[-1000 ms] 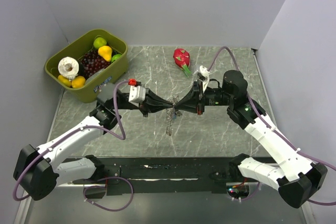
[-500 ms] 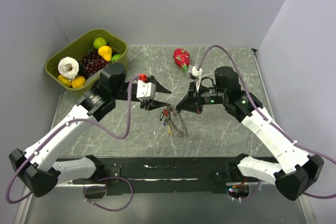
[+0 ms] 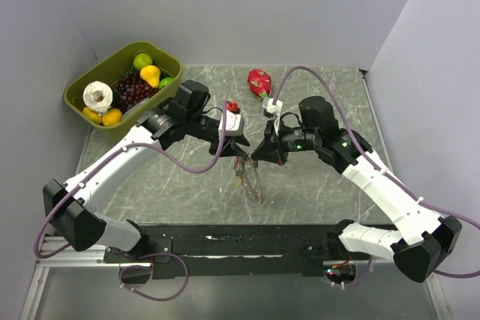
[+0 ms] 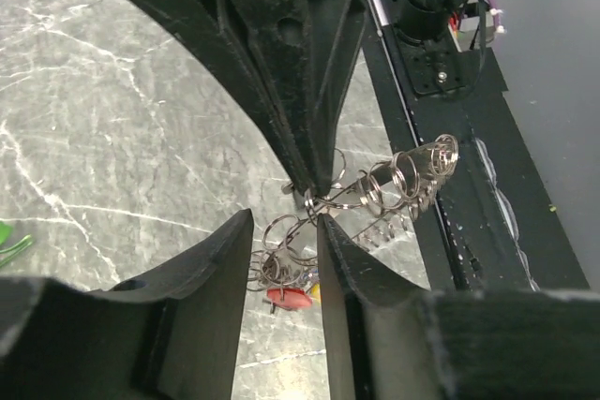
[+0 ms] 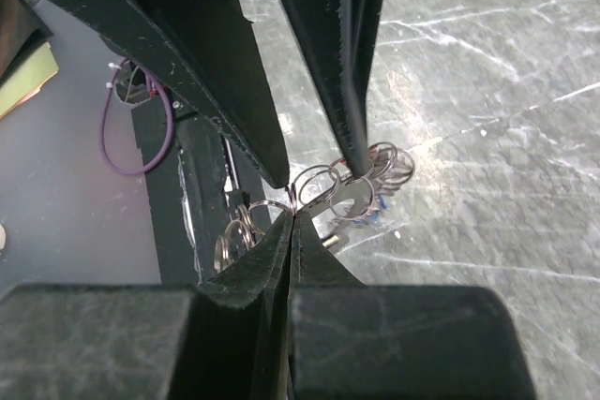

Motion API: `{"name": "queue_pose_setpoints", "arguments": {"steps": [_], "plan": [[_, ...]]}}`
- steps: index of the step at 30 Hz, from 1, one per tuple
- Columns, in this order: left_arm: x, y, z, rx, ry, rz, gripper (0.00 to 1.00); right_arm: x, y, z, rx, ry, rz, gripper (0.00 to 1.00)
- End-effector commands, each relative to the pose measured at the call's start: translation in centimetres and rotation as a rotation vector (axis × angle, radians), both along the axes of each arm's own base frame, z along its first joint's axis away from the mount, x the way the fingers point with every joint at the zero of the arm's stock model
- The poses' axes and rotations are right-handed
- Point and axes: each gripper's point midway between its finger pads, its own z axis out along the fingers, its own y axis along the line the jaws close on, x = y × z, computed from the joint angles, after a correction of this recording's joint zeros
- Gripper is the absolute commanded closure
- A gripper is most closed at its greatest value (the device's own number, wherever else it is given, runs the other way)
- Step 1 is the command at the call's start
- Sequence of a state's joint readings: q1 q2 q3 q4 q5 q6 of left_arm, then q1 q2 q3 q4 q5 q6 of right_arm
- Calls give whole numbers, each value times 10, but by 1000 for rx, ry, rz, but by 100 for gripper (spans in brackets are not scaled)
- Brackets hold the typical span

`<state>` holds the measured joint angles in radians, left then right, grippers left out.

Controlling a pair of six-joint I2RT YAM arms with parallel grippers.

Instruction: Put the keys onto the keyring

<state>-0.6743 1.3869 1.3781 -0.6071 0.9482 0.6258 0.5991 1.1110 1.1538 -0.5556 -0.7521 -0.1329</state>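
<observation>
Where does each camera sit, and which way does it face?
Top external: above and behind the bases, looking down on the table; both whole arms show.
Left wrist: on the left gripper, looking down past its own parted fingers at the keyring.
Right wrist: on the right gripper, looking down past its own closed fingers at the same ring.
Shared: each wrist view shows the keyring and the other gripper.

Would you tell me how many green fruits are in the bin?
2: one green fruit at the bin's far corner, another against its right wall; more may be hidden.
</observation>
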Motion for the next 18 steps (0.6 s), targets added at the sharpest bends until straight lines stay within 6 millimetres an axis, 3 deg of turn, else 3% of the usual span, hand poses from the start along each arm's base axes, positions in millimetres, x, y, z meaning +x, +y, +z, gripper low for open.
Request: {"name": "queue_pose_setpoints", "arguments": {"steps": [1,12,18], "plan": [[-12,-5,21,-49,-33,-75,62,5,5,29,51,-91,10,100],[-16,-12,15,-59,-8,-97,63,7,7,29,57,-87,8,100],[-11,-14,0,-27,-1,-78,81,6,7,31,66,-94,8,100]]}}
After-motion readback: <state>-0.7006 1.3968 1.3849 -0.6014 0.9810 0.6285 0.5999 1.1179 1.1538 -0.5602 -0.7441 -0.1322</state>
